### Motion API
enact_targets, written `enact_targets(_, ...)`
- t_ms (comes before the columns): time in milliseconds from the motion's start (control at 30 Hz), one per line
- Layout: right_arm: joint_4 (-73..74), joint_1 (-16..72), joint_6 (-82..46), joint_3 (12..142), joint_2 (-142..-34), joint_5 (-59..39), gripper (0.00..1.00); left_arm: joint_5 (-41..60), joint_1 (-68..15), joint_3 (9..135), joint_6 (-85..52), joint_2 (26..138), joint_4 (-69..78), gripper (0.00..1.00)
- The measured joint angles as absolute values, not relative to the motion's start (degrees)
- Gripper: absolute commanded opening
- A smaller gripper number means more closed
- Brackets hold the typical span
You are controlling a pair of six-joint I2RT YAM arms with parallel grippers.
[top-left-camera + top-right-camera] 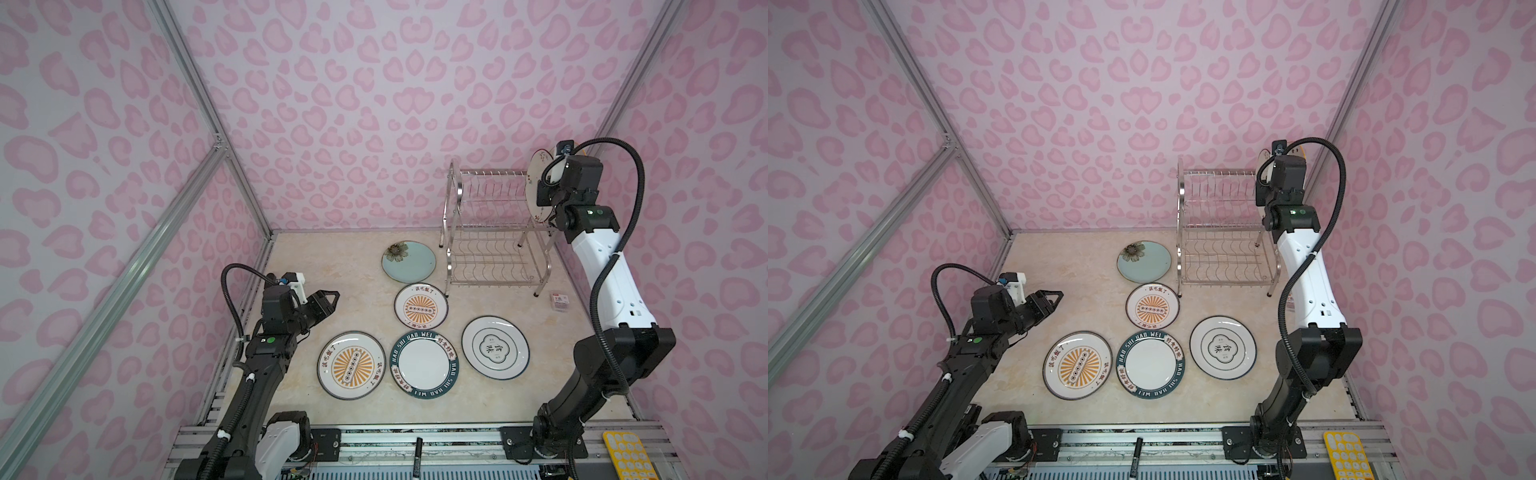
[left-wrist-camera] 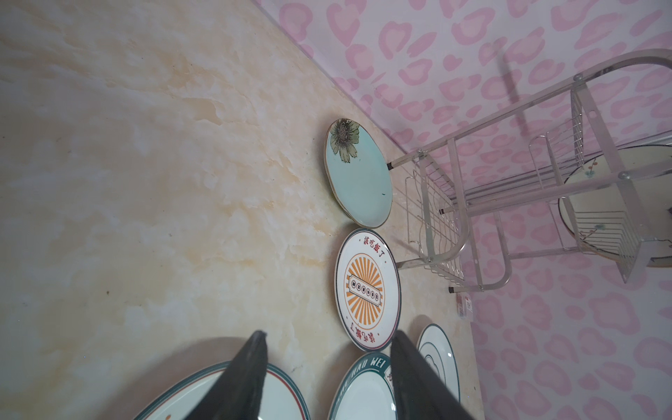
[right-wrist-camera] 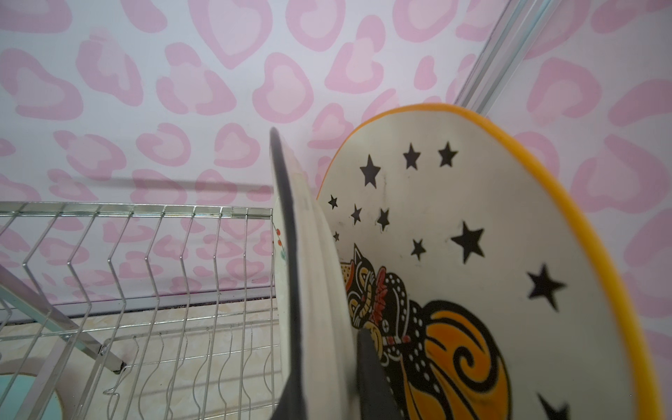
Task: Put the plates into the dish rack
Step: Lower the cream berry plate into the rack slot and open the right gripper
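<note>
- Enclosure walls (image 1: 374, 104) on three sides are papered in pink heart print; aluminium frame bars (image 1: 124, 266) are seen along the corners.
- The tabletop (image 1: 340, 266) is recorded as flat, with a cream marble pattern.
- The dish rack (image 1: 451, 216) is stood at the back right of the tabletop, close to the rear wall.
- Five plates are laid flat on the tabletop, in front of the rack and to its left:
  - The large sunburst plate (image 1: 351, 365), lettered teal plate (image 1: 424, 362) and emblem plate (image 1: 495, 347) are set in a row nearest the front.
  - The pale blue flower plate (image 1: 409, 262) is laid just beside the rack's left feet.
  - The small sunburst plate (image 1: 420, 306) is laid in front of the flower plate.
- The cream floral plate (image 1: 534, 183) is held upright on edge at the right end of the rack's upper tier. Whether it is seated in a slot cannot be told.
- The star-and-cat plate (image 3: 454, 225) is seen tilted just beside it, on the side away from the dividers.
- The right gripper (image 3: 323, 327) is clamped across the cream floral plate's rim.
- The left gripper (image 1: 330, 299) is held above bare tabletop, behind the large sunburst plate and well apart from the rack. Its fingers are spread and nothing is gripped.
- A black marker (image 1: 417, 455) is noted on the front rail.
</note>
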State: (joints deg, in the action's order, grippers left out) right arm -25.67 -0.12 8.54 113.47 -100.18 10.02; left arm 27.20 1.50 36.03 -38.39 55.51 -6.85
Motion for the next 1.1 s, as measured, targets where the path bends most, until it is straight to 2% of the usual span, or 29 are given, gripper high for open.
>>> enact_targets(167, -26.63, -0.56, 8.16, 114.63, -100.66, 8.95, 0.0, 27.2, 1.5, 36.1, -38.39, 55.51, -7.18, 0.57)
enact_targets(333, -27.29, -0.89, 8.1, 115.28, -101.01, 8.64, 0.12, 27.2, 1.5, 36.1, -38.39, 55.51, -7.18, 0.57)
enact_targets(500, -26.92, -0.91, 7.33, 115.28, -101.03, 7.9, 0.34, 27.2, 1.5, 36.1, -38.41, 55.51, -7.18, 0.57)
enact_targets(533, -26.89, -0.91, 7.31, 115.28, -101.03, 7.84, 0.35, 27.2, 1.5, 36.1, -38.41, 55.51, -7.18, 0.57)
enact_targets(867, -26.59, -1.65, 7.27, 116.03, -100.6, 8.16, 0.36, 27.18, 1.43, 35.07, -38.68, 54.17, -7.16, 0.57)
enact_targets(1067, -26.46, -1.78, 7.27, 116.03, -100.47, 8.16, 0.39, 27.18, 1.43, 35.07, -39.0, 54.15, -7.16, 0.57)
enact_targets(1100, -26.46, -1.8, 7.22, 116.03, -100.38, 8.19, 0.42, 27.18, 1.43, 35.07, -39.0, 54.15, -7.16, 0.57)
